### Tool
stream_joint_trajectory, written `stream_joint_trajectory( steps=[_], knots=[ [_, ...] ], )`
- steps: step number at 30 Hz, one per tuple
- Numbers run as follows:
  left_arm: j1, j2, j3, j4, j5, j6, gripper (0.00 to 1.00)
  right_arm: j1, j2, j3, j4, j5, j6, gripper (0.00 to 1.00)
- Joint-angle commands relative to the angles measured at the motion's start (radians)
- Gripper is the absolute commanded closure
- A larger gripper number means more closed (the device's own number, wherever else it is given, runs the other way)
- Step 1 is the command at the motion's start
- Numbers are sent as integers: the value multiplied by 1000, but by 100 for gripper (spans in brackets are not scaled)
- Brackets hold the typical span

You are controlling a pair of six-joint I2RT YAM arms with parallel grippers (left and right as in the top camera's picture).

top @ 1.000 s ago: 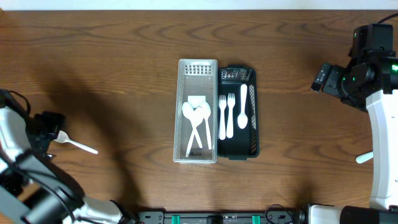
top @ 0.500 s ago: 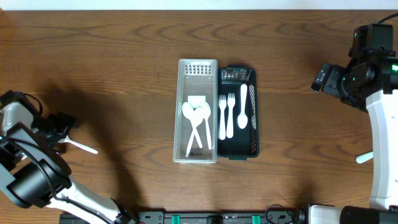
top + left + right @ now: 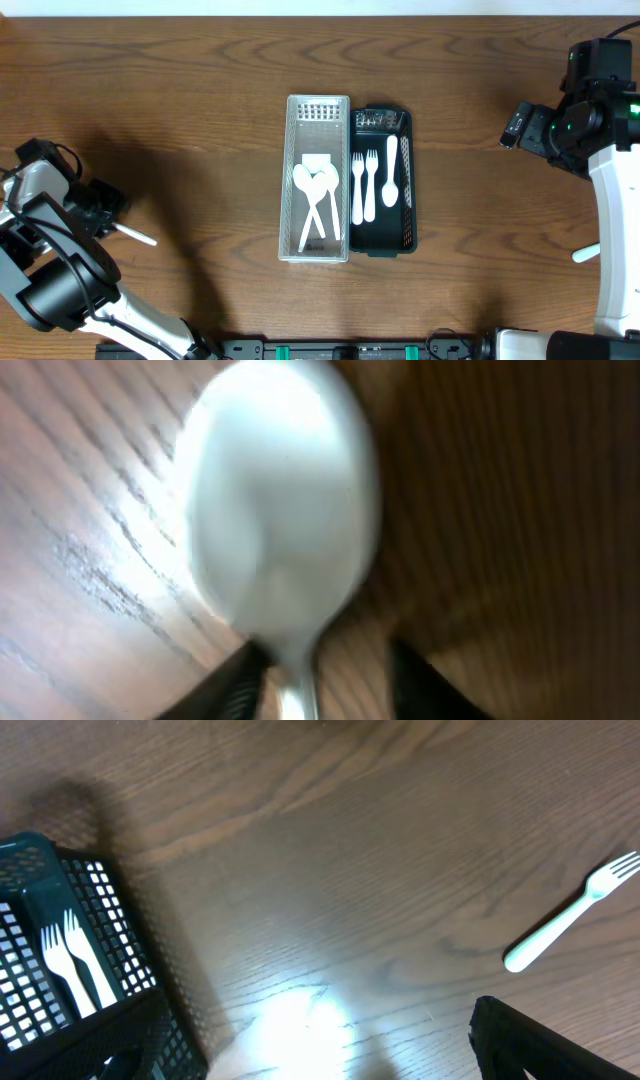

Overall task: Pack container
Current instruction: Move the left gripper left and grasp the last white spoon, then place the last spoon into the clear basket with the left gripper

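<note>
A white plastic spoon (image 3: 280,520) lies on the wooden table at the far left, its handle (image 3: 135,236) sticking out to the right. My left gripper (image 3: 100,212) is down over its bowl end. The jaws stand partly closed on either side of the spoon's neck, with a gap still showing on the right side. A white fork (image 3: 575,910) lies on the table at the right edge (image 3: 585,253). My right gripper (image 3: 517,125) hangs open and empty far right; both fingers show in its wrist view.
A clear basket (image 3: 318,105) holding white spoons (image 3: 318,205) stands mid-table. A black basket (image 3: 381,247) with forks (image 3: 364,185) and other white cutlery sits against its right side; its corner (image 3: 90,1020) shows in the right wrist view.
My left gripper has slid right over the spoon's bowl end and its jaws have narrowed around the neck. The right arm has not moved.
</note>
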Motion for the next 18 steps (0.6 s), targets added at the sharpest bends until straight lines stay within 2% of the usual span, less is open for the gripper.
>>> stream_joint_trajectory(
  steps=[1,4,6,13,18],
  knots=[
    [-7,26,-34,-11,29,9,75,-10,-2,0,-1,18,-12,1],
    [-7,26,-34,-16,29,10,82,-10,-2,0,-1,18,-12,1],
    [-7,26,-34,-20,29,10,93,-10,-2,0,-1,18,-12,1],
    [-7,18,-34,-25,29,10,94,-10,-2,0,-2,18,-12,1],
    [-35,-55,3,-76,28,10,94,-10,-2,0,-4,18,-12,1]
  ],
)
